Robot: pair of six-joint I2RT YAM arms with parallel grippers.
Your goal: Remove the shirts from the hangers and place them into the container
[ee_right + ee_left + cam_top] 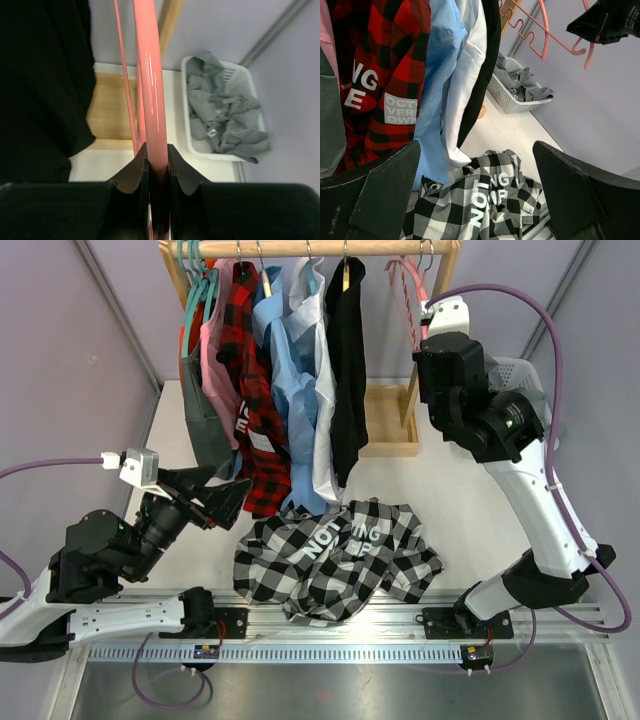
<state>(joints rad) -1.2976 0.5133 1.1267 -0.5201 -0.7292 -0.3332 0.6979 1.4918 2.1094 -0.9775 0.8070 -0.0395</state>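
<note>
My right gripper [156, 150] is pinched on the thin pink plastic hanger [150, 75], left gripper [477, 187] wide open, empty, near the black-and-white checked shirt [335, 560] at the table's near edge.

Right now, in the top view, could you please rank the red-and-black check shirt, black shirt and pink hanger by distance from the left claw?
1. red-and-black check shirt, hem beside the left claw.
2. black shirt, farther right.
3. pink hanger, far right.
</note>
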